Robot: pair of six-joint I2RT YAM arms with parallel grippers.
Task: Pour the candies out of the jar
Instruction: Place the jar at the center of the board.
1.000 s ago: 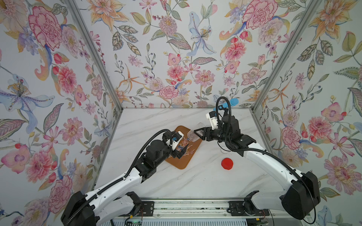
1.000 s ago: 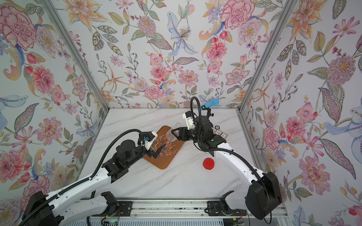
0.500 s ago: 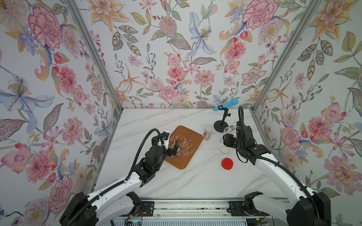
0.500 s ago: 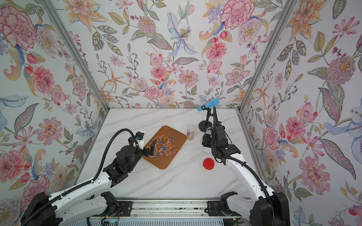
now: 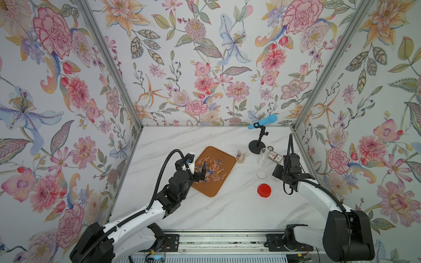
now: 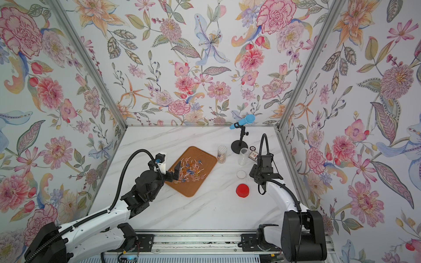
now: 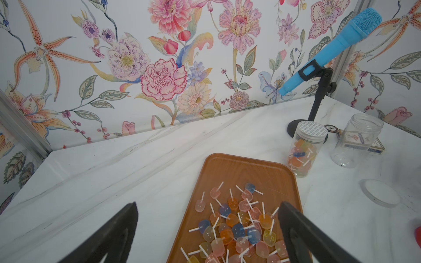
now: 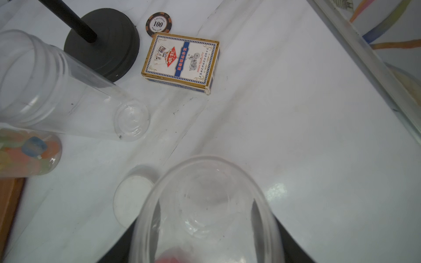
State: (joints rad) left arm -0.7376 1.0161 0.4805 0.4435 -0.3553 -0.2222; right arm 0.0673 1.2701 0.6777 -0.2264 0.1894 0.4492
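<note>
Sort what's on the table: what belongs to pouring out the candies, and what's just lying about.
Belongs to the job: candies, lying on the tray; empty jar clamped in the right gripper; sealed jar with candies inside, beside the tray.

Lying about: spare open jar, clear lid, red lid, microphone, card deck, poker chip.

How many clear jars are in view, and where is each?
3. The sealed jar stands beside the tray; the open empty jar near the microphone stand; the third jar, also empty, is in the right pincer. None seems hidden.
</note>
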